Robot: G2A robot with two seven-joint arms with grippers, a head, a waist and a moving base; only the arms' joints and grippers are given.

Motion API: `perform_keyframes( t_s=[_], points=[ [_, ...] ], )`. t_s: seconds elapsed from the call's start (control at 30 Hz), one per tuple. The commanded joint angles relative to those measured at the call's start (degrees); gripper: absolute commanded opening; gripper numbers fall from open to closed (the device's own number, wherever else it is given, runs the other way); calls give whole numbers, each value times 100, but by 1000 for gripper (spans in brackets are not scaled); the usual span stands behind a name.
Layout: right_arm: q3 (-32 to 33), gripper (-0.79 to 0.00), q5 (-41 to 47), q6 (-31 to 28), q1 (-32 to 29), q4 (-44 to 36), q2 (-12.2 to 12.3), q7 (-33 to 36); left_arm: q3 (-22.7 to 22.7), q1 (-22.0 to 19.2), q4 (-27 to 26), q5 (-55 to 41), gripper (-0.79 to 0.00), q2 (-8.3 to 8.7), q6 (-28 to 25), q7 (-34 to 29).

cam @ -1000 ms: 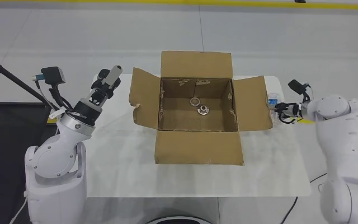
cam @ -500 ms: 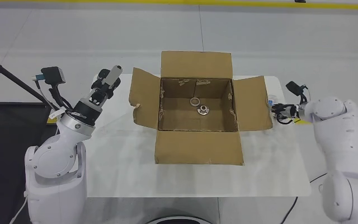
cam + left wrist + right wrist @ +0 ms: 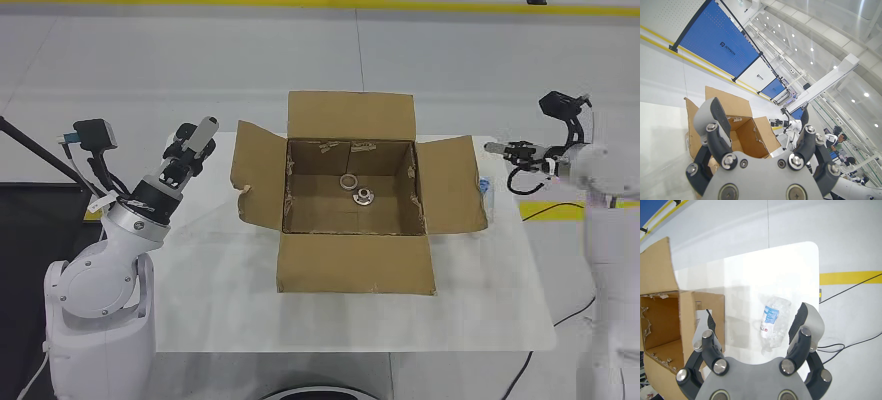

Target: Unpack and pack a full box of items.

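Note:
An open cardboard box [image 3: 352, 262] stands mid-table with its flaps spread; a metal ring [image 3: 349, 181] and a small round part [image 3: 365, 196] lie on its floor. A clear plastic bottle [image 3: 775, 323] with a blue label lies on the table just past the box's right flap, partly seen in the top view as bottle [image 3: 486, 186]. My right gripper [image 3: 755, 311] hangs open above that bottle, empty, also seen as right gripper [image 3: 492, 148]. My left gripper [image 3: 761, 106] is open and empty, raised left of the box [image 3: 745, 132], seen from above as left gripper [image 3: 207, 127].
The white table [image 3: 220, 290] has bare room in front of the box and on its left side. Its right edge and rounded far corner [image 3: 814, 247] lie close to the bottle. Black cables [image 3: 848, 289] run on the floor past that edge.
My right gripper has risen and shifted toward the table's far side, away from the bottle, which stays lying on the table. The left arm has not moved.

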Motion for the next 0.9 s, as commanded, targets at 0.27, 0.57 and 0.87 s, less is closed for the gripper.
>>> perform_keyframes(
  t_s=[0.27, 0.57, 0.87],
  points=[
    [-1070, 0, -663, 936, -480, -3968, -46, 342, 0, 0, 0, 0, 0, 0, 0, 0],
    [-2678, 0, -183, 802, 718, -2578, -336, 472, 0, 0, 0, 0, 0, 0, 0, 0],
    [-4041, 0, 632, 360, 1483, -587, -772, 366, 0, 0, 0, 0, 0, 0, 0, 0]
  ],
)
